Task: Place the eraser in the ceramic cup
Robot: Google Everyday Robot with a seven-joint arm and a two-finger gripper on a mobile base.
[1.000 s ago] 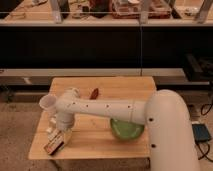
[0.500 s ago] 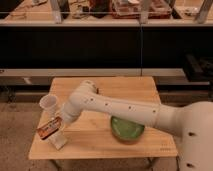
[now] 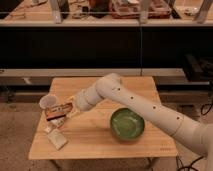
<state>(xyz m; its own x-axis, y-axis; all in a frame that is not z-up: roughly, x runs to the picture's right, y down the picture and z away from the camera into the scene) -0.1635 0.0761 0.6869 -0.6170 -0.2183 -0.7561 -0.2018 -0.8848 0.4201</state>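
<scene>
The eraser (image 3: 56,113), a small bar with orange-red, black and white stripes, is held at the tip of my gripper (image 3: 62,112), well above the wooden table (image 3: 100,146) near its left edge. The gripper is shut on the eraser. The ceramic cup (image 3: 48,102), small, white and round, stands upright just left of and behind the eraser. My white arm (image 3: 145,110) reaches in from the right across the table.
A green bowl (image 3: 127,124) sits on the right half of the table, below my arm. Pale whitish blocks (image 3: 56,139) lie near the front left corner. Dark shelving with cluttered trays stands behind the table.
The gripper has lifted the eraser from the front left of the table and carried it back and up toward the cup. The arm has swung and risen higher.
</scene>
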